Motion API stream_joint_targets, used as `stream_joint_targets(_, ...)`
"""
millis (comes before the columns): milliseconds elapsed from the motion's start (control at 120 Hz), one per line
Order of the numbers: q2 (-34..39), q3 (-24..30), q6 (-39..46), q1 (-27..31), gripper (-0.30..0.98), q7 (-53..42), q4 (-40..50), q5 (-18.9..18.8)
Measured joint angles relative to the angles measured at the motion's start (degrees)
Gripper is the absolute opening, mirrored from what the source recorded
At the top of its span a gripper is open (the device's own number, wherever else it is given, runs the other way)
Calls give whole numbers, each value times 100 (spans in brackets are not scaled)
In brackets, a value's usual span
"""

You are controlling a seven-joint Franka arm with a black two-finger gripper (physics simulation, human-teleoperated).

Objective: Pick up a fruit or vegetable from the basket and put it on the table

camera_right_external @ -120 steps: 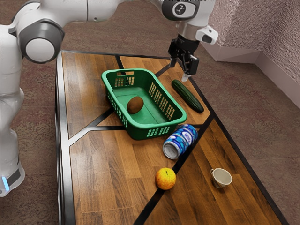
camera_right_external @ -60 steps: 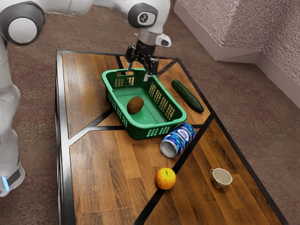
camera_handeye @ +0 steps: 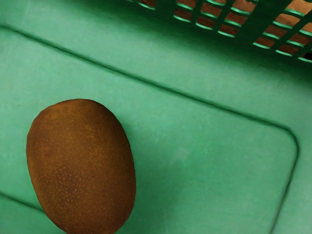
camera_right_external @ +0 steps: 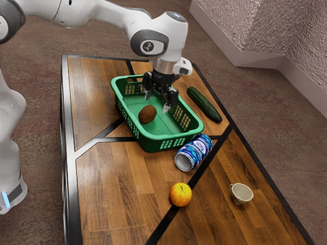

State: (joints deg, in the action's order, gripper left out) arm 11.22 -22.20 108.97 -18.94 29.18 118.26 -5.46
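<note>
Moved since the earlier frames: the gripper [camera_right_external: 157, 102], which passed from beyond the cucumber [camera_right_external: 204, 104] to the basket's far end, then inward over the basket [camera_right_external: 164, 137] itself. State of same: fingers spread, nothing pinched. Task item: one brown fruit [camera_handeye: 80, 165], egg-shaped, probably a kiwi, lying on the basket's floor, its place unchanged. Consequence: approach well advanced, grasp not made; the hand likely needed a small sideways correction over the fruit before lowering and closing. Risk noted: the rounded skin could roll if one finger met it first, and the basket's wall left limited room. Also displaced, slightly, since the first frame: one blue can [camera_right_external: 194, 153], on its side just beside the basket's near corner. Unmoved: the cucumber, along the basket's long side; one orange-yellow fruit [camera_right_external: 181, 195], apart from the basket; one cup [camera_right_external: 241, 193], farther from it. Destination: bare tabletop [camera_right_external: 112, 173] near the basket.
</note>
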Motion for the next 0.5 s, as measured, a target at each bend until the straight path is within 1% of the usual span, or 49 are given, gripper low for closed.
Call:
stream_joint_targets(192, 3, -190, 135, 14, 69, 279, 61, -13)
stream_joint_targets(317, 195, -331, 214, 18, 69, 424, 329, -15)
stream_joint_targets(500, 192, -445, 352, 17, 69, 579, 492, -21)
